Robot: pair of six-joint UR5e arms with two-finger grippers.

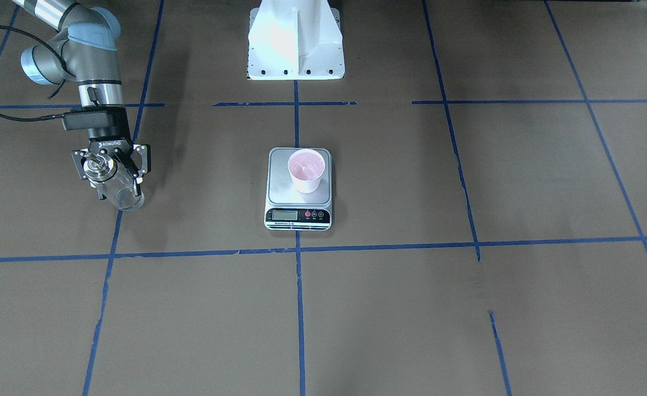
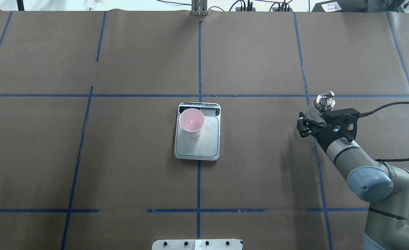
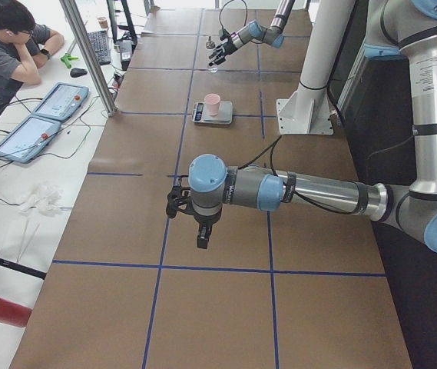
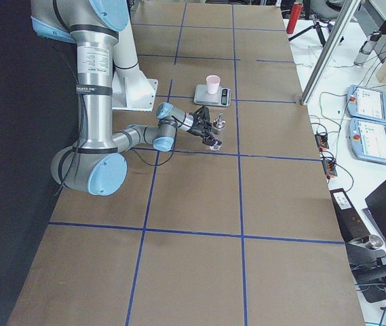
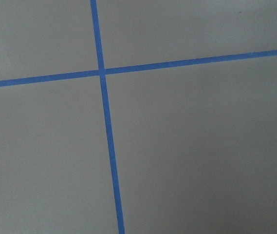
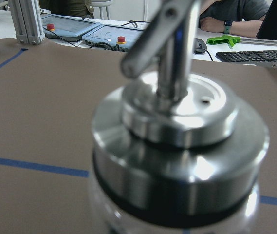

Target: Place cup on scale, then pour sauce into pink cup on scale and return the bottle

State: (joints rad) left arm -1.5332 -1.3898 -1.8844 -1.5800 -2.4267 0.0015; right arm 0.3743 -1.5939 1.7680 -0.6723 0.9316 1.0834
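The pink cup stands upright on the steel platform of the scale, towards its display end; both also show in the overhead view, the cup and the scale. My right gripper is shut on the clear glass bottle, well off to the scale's side. The bottle's silver collar and spout stick up past the gripper and fill the right wrist view. My left gripper shows only in the exterior left view, above bare table; I cannot tell its state.
The white robot base stands behind the scale. Blue tape lines grid the brown table. A seated person and tablets are on the bench beyond the table's far edge.
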